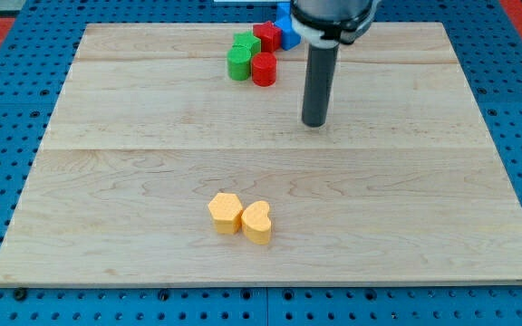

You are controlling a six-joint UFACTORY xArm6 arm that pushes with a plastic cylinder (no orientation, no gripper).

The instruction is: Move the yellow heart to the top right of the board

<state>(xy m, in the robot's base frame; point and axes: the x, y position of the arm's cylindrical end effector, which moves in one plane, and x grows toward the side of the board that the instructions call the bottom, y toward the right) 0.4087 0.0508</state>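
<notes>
A pale wooden board (270, 154) lies on a blue pegboard surface and fills most of the view. My tip (314, 123) is the lower end of a plain dark rod: there are no jaws to open or close, and it carries and touches nothing, standing on bare wood in the board's upper half, a little to the view's right of centre.

From my tip, the yellow heart (257, 222) lies well apart, toward the view's bottom and somewhat to the view's left. Touching the heart's left side is a second yellow block (226, 213), roughly hexagonal. Near my tip, toward the view's top left, sits a cluster: a red cylinder (264, 69), a green block (240, 60), a red block (267, 37) and a blue block (286, 30), partly hidden behind the rod's housing.

The goal corner lies to the top right of my tip, so the heart sits on the wrong side of me. As I judge it, the push must come from the heart's lower-left face, which the other yellow block crowds; I would need to circle round below the pair first.
</notes>
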